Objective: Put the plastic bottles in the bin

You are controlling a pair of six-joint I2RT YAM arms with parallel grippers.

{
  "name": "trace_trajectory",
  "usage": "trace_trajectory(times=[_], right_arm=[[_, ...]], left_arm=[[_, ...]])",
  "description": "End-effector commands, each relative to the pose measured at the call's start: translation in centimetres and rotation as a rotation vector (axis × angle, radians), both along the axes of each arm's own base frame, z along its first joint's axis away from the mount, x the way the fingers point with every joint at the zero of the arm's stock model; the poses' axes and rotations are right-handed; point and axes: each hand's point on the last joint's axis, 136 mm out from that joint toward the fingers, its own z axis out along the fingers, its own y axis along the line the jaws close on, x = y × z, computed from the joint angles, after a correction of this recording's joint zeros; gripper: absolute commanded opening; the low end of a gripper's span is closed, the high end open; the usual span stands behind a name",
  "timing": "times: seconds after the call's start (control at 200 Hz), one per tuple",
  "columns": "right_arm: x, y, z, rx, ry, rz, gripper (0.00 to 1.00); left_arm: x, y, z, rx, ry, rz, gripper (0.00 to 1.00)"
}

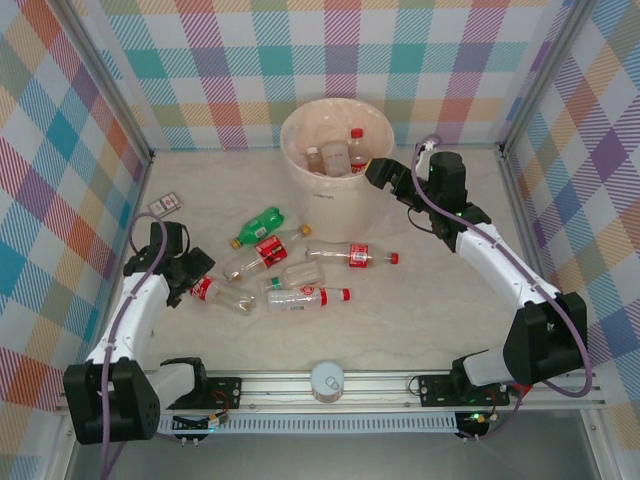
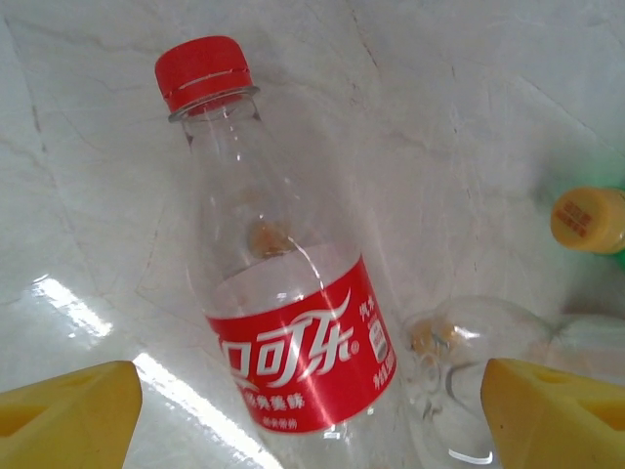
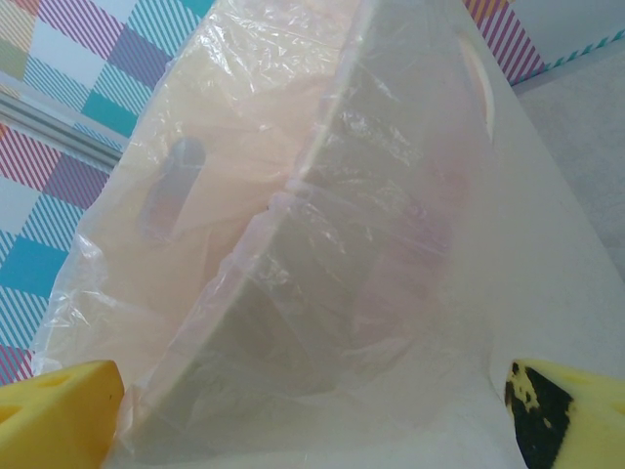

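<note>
Several plastic bottles lie mid-table: a green one (image 1: 258,226), red-labelled ones (image 1: 255,258) (image 1: 355,256) (image 1: 300,296) and a leftmost one (image 1: 222,293). My left gripper (image 1: 188,277) hangs over that leftmost bottle (image 2: 283,293). It is open (image 2: 312,420), and its yellow fingertips (image 2: 68,410) stand apart from the bottle on either side. The cream bin (image 1: 300,170) stands at the back with bottles (image 1: 352,150) inside. My right gripper (image 1: 385,178) is open beside the bin's right rim, facing its plastic-lined wall (image 3: 322,244) with nothing between its fingers (image 3: 59,410).
A round white-lidded jar (image 1: 327,380) sits on the front rail between the arm bases. A small flat packet (image 1: 165,204) lies at the far left. Beside the left gripper are a clear bottle's base (image 2: 469,352) and the green bottle's orange cap (image 2: 586,220). Checked walls close off three sides.
</note>
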Motion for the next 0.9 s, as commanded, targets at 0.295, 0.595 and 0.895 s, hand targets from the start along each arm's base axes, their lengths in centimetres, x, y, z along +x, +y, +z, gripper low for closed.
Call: trace_trajectory(times=[0.295,0.595,0.895], right_arm=[[-1.2,-0.2,-0.4,-0.071,0.017,0.037,0.99],[-1.2,0.0,-0.6,-0.068,0.024,0.042,0.99],[-1.1,-0.1,-0.8,-0.073,0.029,0.041,0.99]], left_arm=[[0.9,0.8,-3.8,-0.070,0.003,0.128,0.89],[0.8,1.3,-5.9,-0.079,0.006,0.216,0.84],[0.7,1.1,-8.8,-0.094,0.063,0.221,0.73]])
